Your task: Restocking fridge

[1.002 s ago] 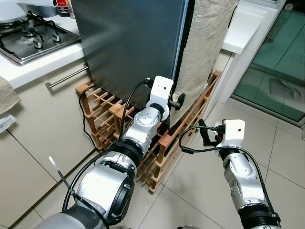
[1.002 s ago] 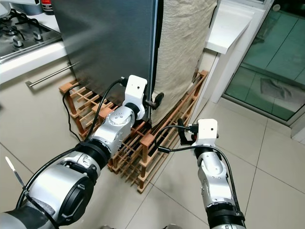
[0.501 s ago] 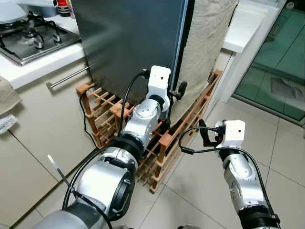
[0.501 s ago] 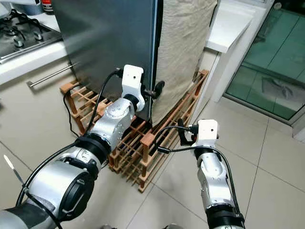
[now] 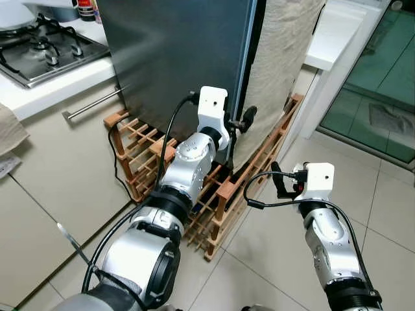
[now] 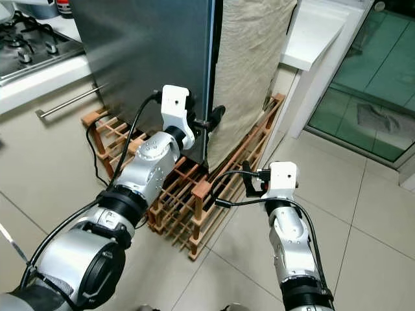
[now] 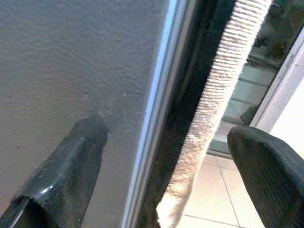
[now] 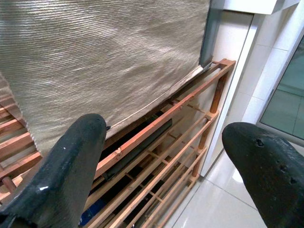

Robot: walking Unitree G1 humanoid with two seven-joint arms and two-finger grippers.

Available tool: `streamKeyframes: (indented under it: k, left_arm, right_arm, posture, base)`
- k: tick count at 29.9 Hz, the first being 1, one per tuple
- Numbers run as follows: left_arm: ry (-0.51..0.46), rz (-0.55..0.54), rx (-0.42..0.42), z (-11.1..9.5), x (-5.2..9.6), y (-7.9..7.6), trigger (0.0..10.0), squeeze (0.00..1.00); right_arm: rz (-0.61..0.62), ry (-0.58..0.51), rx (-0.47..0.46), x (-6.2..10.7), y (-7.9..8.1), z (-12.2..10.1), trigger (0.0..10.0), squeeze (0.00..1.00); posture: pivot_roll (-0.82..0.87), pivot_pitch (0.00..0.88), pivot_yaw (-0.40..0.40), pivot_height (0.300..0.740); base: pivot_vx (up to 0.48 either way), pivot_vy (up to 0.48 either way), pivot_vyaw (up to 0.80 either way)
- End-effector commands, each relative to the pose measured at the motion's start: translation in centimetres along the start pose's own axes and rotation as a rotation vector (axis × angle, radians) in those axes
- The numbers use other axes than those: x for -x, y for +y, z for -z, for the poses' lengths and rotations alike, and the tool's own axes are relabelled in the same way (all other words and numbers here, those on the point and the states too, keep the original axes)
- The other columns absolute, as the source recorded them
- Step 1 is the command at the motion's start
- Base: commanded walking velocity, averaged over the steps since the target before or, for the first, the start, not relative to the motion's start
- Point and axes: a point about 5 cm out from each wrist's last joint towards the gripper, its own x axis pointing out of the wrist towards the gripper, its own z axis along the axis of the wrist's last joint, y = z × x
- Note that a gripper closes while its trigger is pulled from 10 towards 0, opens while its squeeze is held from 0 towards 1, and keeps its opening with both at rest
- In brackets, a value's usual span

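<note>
The fridge (image 5: 175,58) stands at twelve o'clock, its grey door shut, with a beige woven cloth (image 5: 279,65) hanging down its side at one o'clock. The left gripper (image 7: 164,161) is spread wide, one finger (image 7: 71,161) against the door face and the other past the cloth, straddling the door's edge. A wooden slatted rack (image 5: 214,194) (low on the floor) stands beneath the fridge. The right gripper (image 8: 156,156), fingers wide and empty, hovers near the rack at four o'clock. A gas hob (image 5: 45,48) sits at ten o'clock.
</note>
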Motion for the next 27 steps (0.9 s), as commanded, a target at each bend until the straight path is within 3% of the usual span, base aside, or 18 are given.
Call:
streamKeyframes:
  k: [1,7,16,27]
  left_arm:
    - [0.011,0.059,0.019,0.4,-0.1,-1.7,10.0,0.00]
    - [0.018,0.077,0.013,0.5,0.3,-2.1,10.0,0.00]
    - [0.043,0.006,-0.024,1.1,0.5,-1.0,10.0,0.00]
    - [0.068,0.088,0.002,1.6,1.5,-1.5,10.0,0.00]
  right_arm:
    - [0.006,-0.002,0.011,-0.2,-0.3,-0.3,10.0,0.00]
    - [0.004,-0.001,0.013,-0.3,-0.3,-0.3,10.0,0.00]
    - [0.007,-0.006,0.014,-0.2,-0.2,-0.3,10.0,0.00]
    - [0.006,0.001,0.010,-0.1,-0.2,-0.1,10.0,0.00]
  posture:
    - [-0.11,0.025,0.005,0.735]
    - [-0.11,0.024,0.004,0.735]
    - [-0.12,0.029,0.011,0.735]
    - [-0.11,0.036,0.013,0.735]
  base:
    - [0.000,0.000,0.00]
    - [0.000,0.000,0.00]
    - [0.000,0.000,0.00]
    - [0.000,0.000,0.00]
